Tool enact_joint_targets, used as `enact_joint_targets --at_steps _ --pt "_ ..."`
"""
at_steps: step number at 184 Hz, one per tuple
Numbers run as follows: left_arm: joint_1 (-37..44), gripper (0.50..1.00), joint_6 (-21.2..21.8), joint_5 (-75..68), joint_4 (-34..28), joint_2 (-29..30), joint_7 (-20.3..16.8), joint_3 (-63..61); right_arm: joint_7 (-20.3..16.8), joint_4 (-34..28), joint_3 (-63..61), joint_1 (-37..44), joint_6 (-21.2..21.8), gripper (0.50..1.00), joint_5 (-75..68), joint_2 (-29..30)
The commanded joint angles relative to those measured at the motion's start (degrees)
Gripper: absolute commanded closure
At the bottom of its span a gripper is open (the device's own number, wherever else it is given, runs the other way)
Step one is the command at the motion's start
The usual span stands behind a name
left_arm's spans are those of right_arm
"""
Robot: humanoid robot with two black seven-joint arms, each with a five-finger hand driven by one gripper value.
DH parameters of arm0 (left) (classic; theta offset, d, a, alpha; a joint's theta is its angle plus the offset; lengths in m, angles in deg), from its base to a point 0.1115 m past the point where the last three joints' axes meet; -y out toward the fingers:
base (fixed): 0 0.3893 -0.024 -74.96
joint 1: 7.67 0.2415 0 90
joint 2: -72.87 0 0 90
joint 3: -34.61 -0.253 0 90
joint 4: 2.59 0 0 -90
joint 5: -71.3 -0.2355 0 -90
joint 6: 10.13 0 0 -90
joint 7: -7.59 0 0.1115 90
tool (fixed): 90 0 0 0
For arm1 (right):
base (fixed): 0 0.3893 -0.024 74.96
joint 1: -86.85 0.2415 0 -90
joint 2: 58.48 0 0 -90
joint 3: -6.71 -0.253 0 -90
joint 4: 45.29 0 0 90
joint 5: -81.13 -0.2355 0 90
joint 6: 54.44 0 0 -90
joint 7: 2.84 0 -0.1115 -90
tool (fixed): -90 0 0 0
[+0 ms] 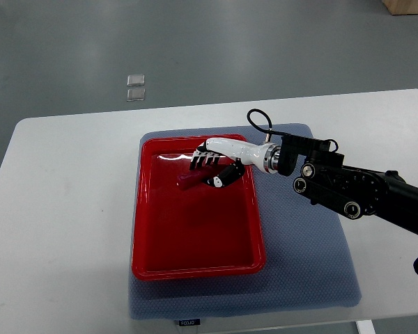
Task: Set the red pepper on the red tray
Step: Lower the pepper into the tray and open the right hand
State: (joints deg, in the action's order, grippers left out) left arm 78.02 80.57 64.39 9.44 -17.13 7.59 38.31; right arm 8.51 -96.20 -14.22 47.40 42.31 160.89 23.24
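Observation:
The red tray (195, 243) lies on a blue-grey mat in the middle of the white table. A dark red pepper (190, 180) is low over the tray's far part and sticks out to the left of my right hand (210, 174). That hand reaches in from the right on a black arm. Its black-tipped fingers (203, 162) curl just beyond the pepper and the thumb presses its right end, so the hand is shut on it. Whether the pepper touches the tray floor cannot be told. My left arm does not show.
The blue-grey mat (306, 264) spreads under and to the right of the tray. The black right forearm (348, 189) crosses the mat's right side. Bare white table (63, 209) lies to the left. Grey floor is beyond the far edge.

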Motion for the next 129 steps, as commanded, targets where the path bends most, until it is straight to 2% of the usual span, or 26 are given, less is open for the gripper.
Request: enact_joint_targets --at_steps 1,26,27,38,44,58,67,68,87,129 --pt "0.00 0.500 0.00 -0.03 -0.08 0.00 0.00 -0.01 0.25 0.90 1.24 -0.10 -0.60 1.000 0.04 0.54" --pt "0.00 0.500 0.00 -0.03 -0.08 0.00 0.00 -0.01 0.78 0.99 1.77 -0.10 -0.78 1.000 -0.05 0.63" --pt "0.00 0.500 0.00 -0.03 -0.08 0.00 0.00 -0.01 0.95 1.08 1.77 -0.10 -0.78 0.941 0.04 0.63" --pt "0.00 0.500 0.00 -0.03 0.01 0.00 0.00 -0.01 1.04 1.08 1.68 -0.10 -0.87 0.877 -0.05 0.63" --pt "0.00 0.500 0.00 -0.03 0.01 0.00 0.00 -0.01 1.13 1.08 1.60 -0.19 -0.87 0.801 -0.05 0.63" --pt "0.00 0.500 0.00 -0.03 -0.08 0.00 0.00 -0.01 1.22 1.08 1.51 -0.28 -0.87 0.726 -0.05 0.72" --pt "0.00 0.500 0.00 -0.03 -0.08 0.00 0.00 -0.01 1.22 1.08 1.51 -0.28 -0.87 0.726 -0.05 0.72" --pt "0.00 0.500 0.00 -0.03 -0.25 0.00 0.00 -0.01 1.39 1.08 1.51 -0.28 -0.78 0.689 -0.13 0.72" --pt "0.17 0.500 0.00 0.06 -0.34 0.00 0.00 -0.01 1.39 1.08 1.24 -0.28 -0.78 0.646 -0.13 0.72" --pt "0.18 0.500 0.00 0.06 -0.34 0.00 0.00 -0.01 1.48 0.99 -0.25 -0.19 -0.95 0.638 -1.45 0.28"
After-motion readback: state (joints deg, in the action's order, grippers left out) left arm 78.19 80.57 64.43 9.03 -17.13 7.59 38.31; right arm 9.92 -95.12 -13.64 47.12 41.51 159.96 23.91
